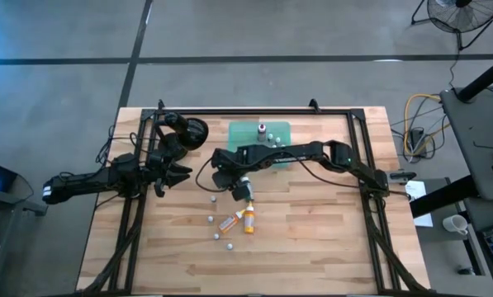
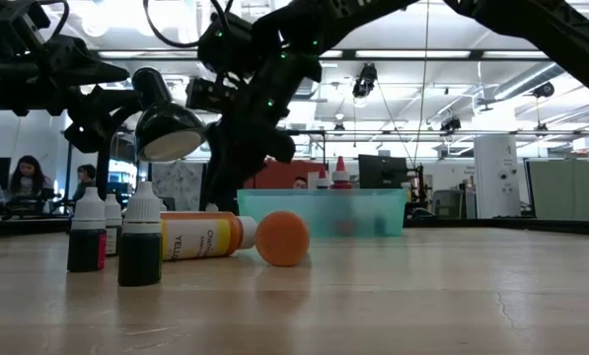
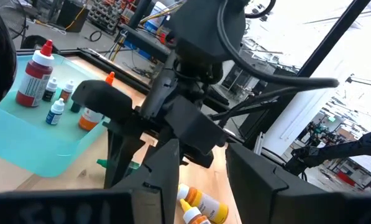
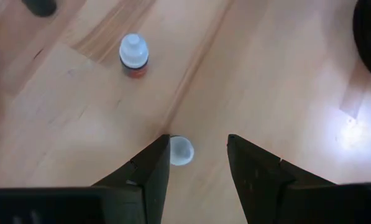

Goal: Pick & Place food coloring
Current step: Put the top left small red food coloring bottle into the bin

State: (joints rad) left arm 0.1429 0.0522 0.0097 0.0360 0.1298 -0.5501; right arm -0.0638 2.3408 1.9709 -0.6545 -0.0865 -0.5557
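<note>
The food coloring bottles stand and lie on the wooden table: two orange-yellow ones [image 1: 238, 221] lie on their sides, and several small white-capped ones [image 1: 212, 219] stand upright around them. My right gripper [image 4: 197, 155] is open and slants down over one small white-capped bottle [image 4: 181, 151]. That bottle stands between the fingertips, close beside one finger [image 4: 153, 163]; I cannot tell whether they touch. A red-bodied bottle [image 4: 134, 55] stands farther ahead. My left gripper [image 3: 201, 183] waits open at the table's left, held level, with nothing between its fingers.
A translucent green tray [image 1: 279, 129] at the far middle holds a red bottle [image 3: 35, 79] and some small ones. In the low view a yellow bottle [image 2: 200, 237] lies by two dark upright bottles [image 2: 139, 240]. A black frame runs along the table's edges.
</note>
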